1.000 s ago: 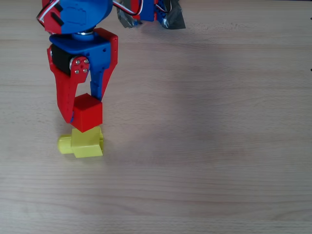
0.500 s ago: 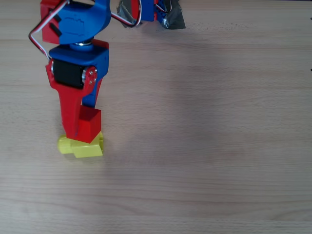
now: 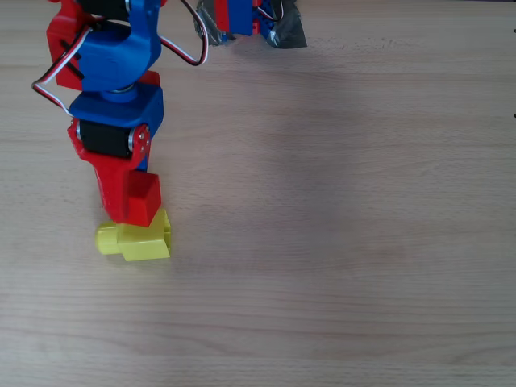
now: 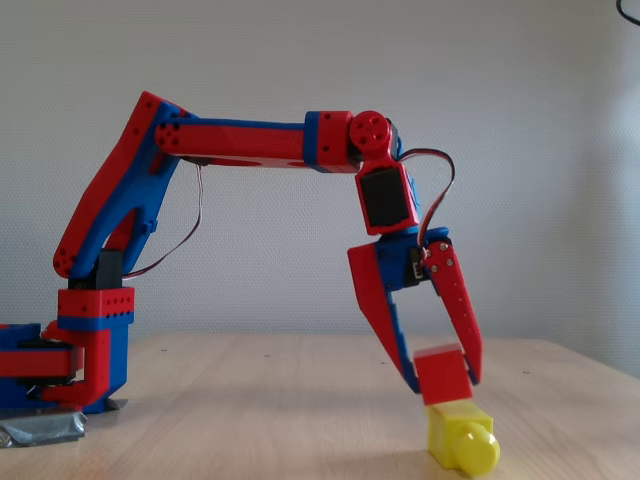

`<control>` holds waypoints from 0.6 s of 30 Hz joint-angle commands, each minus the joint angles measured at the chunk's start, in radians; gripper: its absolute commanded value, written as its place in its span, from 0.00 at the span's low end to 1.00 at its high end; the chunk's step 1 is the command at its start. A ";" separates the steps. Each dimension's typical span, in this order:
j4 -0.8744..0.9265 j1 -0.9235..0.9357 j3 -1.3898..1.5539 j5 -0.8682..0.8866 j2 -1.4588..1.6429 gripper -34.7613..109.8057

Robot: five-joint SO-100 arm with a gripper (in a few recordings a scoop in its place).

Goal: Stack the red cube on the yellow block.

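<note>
Red-and-blue arm [image 4: 250, 140] reaching out from its taped-down base at the left of the fixed view, elbow high, wrist bent steeply down toward the wooden surface [image 3: 339, 242]. Gripper [image 4: 445, 375] pointing downward, fingers [image 4: 462, 310] clenched on the red cube [image 4: 443, 373], one finger on each side of it in the fixed view. Red cube held slightly tilted, directly above the yellow block [image 4: 460, 435], its lower edge right at the block's top face; touching or a hair apart, cannot tell. Seen in the overhead view, gripper [image 3: 133, 205] coming in from the far left, broad red finger [image 3: 113, 189] covering the left part of the red cube [image 3: 143, 197], cube overlapping the far edge of the yellow block [image 3: 139, 240] rather than sitting centred over it. Yellow block lying flat on the surface at the near left of the overhead view, round stub pointing left there and toward the camera in the fixed view. Grey tape [image 3: 286, 32] at the far edge of the overhead view, around the arm's base. Red, white and black wires [image 3: 48, 81] looping out beside the wrist.
</note>
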 commanded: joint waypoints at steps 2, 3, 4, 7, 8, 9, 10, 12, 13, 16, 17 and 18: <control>0.037 0.009 -0.115 0.011 0.060 0.24; 0.046 0.006 -0.126 0.017 0.060 0.24; 0.051 0.005 -0.135 0.023 0.057 0.24; 0.049 -0.006 -0.155 0.041 0.046 0.25; 0.048 -0.009 -0.164 0.048 0.038 0.25; 0.044 -0.011 -0.173 0.054 0.029 0.25; 0.044 -0.012 -0.181 0.061 0.020 0.25; 0.044 -0.014 -0.189 0.066 0.002 0.25; 0.048 -0.014 -0.192 0.066 -0.005 0.25; 0.051 -0.020 -0.192 0.058 -0.020 0.25; 0.052 -0.020 -0.192 0.058 -0.025 0.24; 0.054 -0.021 -0.192 0.058 -0.028 0.24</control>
